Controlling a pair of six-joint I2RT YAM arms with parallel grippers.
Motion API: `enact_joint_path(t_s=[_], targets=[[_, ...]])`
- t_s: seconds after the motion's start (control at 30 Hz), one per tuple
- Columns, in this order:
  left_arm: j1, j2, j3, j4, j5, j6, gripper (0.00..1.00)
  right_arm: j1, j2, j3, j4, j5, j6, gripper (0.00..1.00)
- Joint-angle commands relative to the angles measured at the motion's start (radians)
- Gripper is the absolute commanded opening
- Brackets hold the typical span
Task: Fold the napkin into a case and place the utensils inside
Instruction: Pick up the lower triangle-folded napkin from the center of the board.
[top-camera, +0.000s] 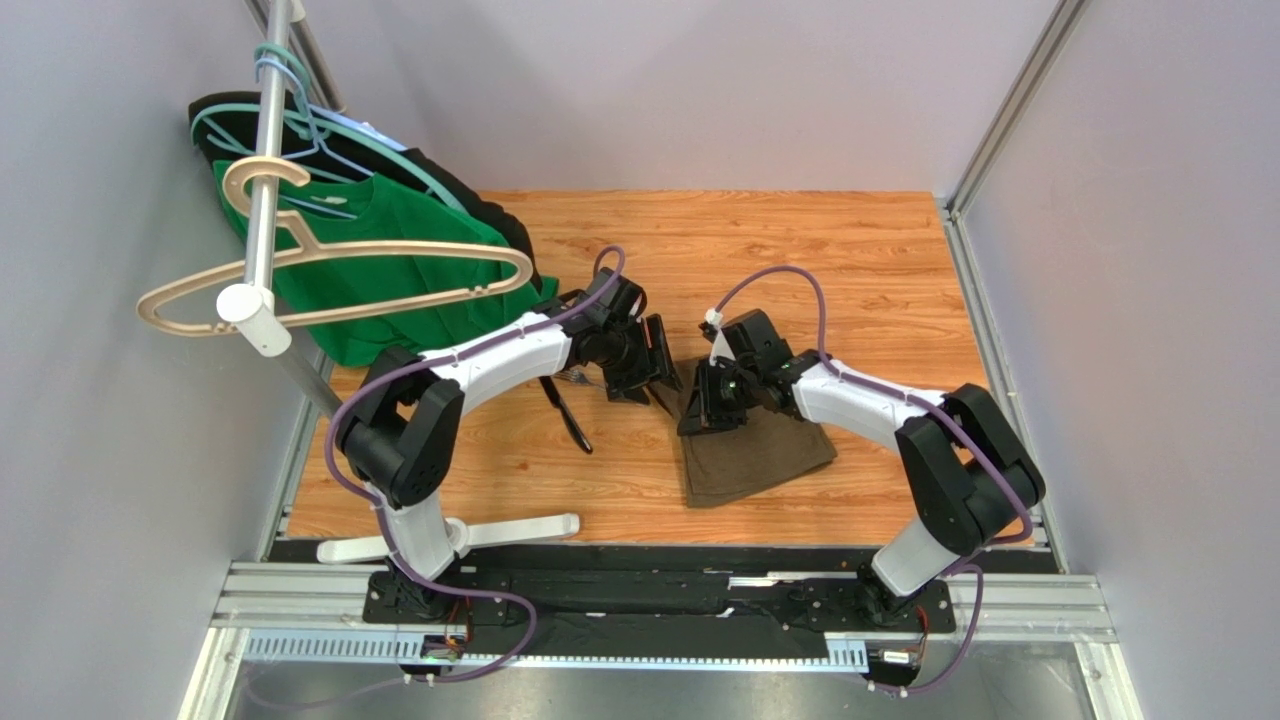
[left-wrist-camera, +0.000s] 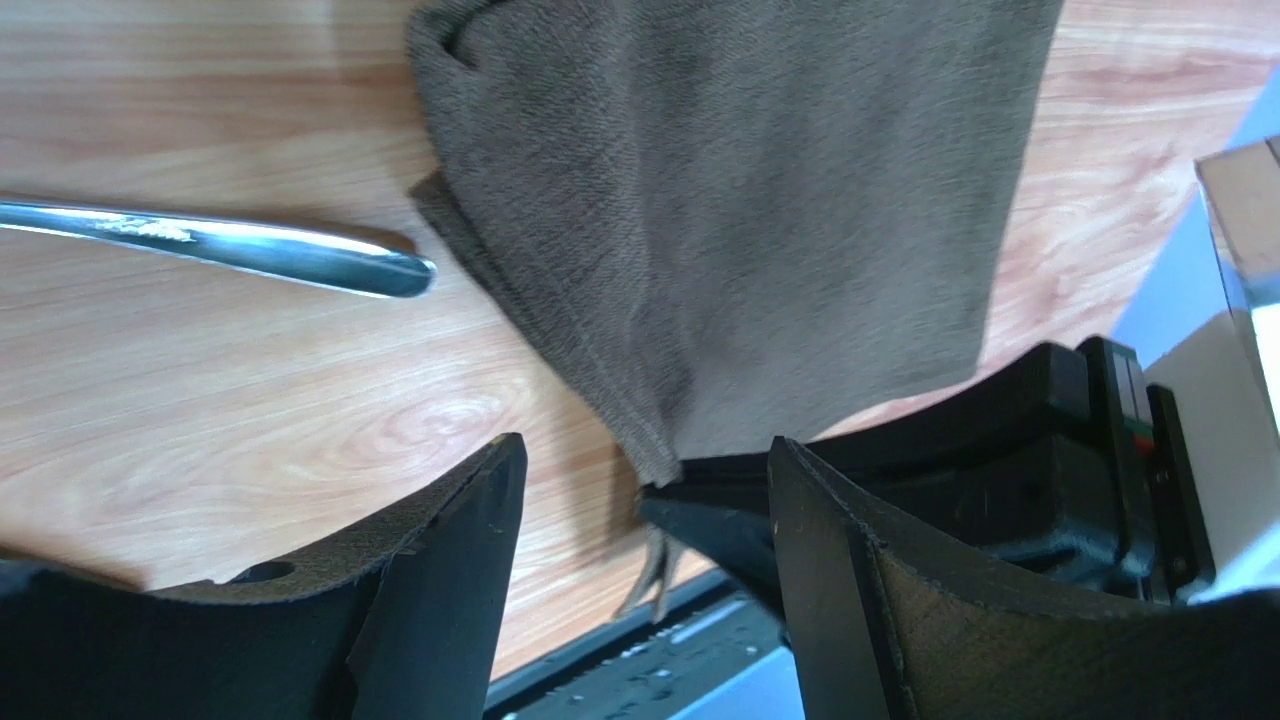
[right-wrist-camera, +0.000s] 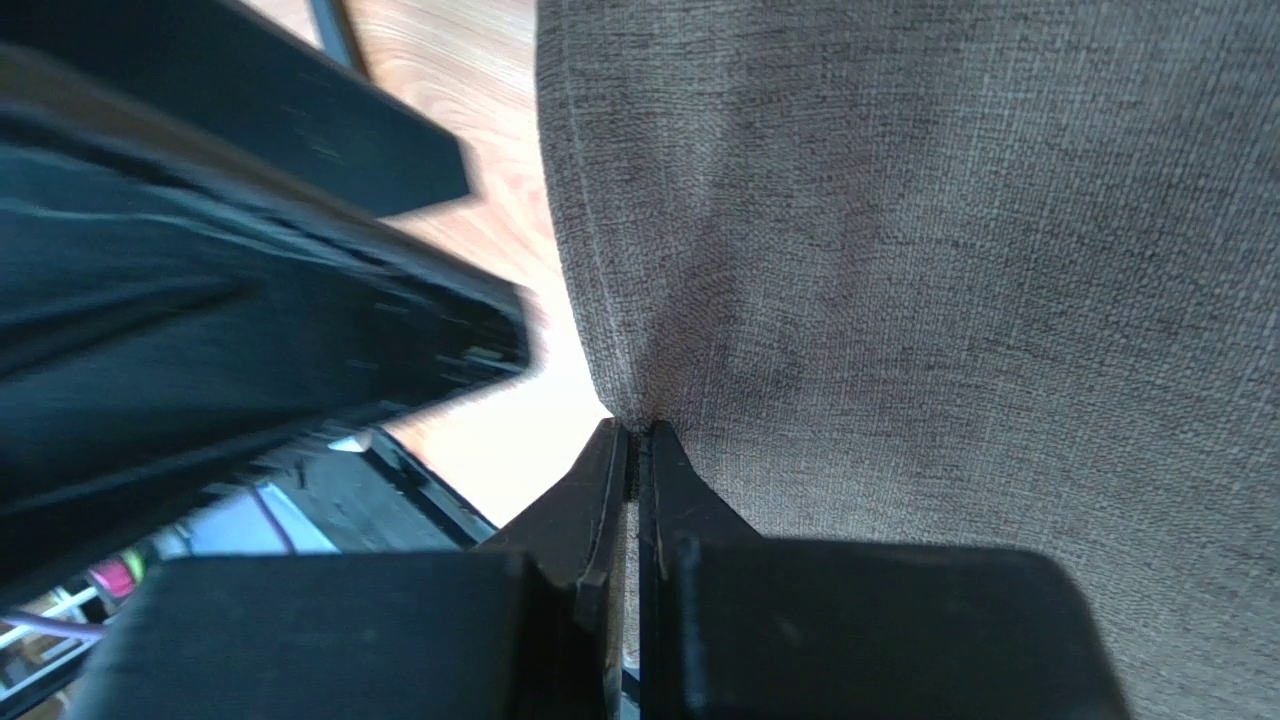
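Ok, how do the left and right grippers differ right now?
The left gripper is open, jaws spread apart; the right gripper is shut on the edge of the napkin. The left sits beside the cloth without gripping it; the right pinches it. Both are black, two-fingered, and close together.

No legible text, labels, brands or numbers anywhere, napkin (top-camera: 759, 450) plain, wooden table (top-camera: 842, 255) unmarked

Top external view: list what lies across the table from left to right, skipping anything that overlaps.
green shirt → utensil → left end effector → napkin
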Motion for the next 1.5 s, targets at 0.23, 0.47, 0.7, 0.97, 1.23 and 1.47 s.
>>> enact_joint_path(t_s=[0.23,0.47,0.7,0.97,1.23,1.47], targets=[[-0.002,0.054,-0.024,0.092,0.094,-0.202,0.70,-0.012,-0.066,-0.014,0.098,-0.030,0.059,0.00],[-0.002,0.107,-0.003,0.140,0.135,-0.219,0.59,-0.019,-0.055,-0.014,0.109,-0.046,0.064,0.00],[-0.002,0.116,-0.012,0.170,0.106,-0.156,0.17,-0.048,-0.057,-0.022,0.097,-0.076,0.043,0.11],[-0.004,0.134,0.003,0.138,0.097,-0.121,0.00,-0.140,-0.144,-0.024,-0.023,-0.032,-0.007,0.43],[-0.033,0.131,0.062,0.080,0.045,-0.090,0.00,-0.193,0.095,0.076,0.012,-0.006,-0.034,0.00],[-0.056,0.157,0.111,0.052,0.026,-0.078,0.00,-0.202,0.181,0.107,0.032,0.003,-0.048,0.00]])
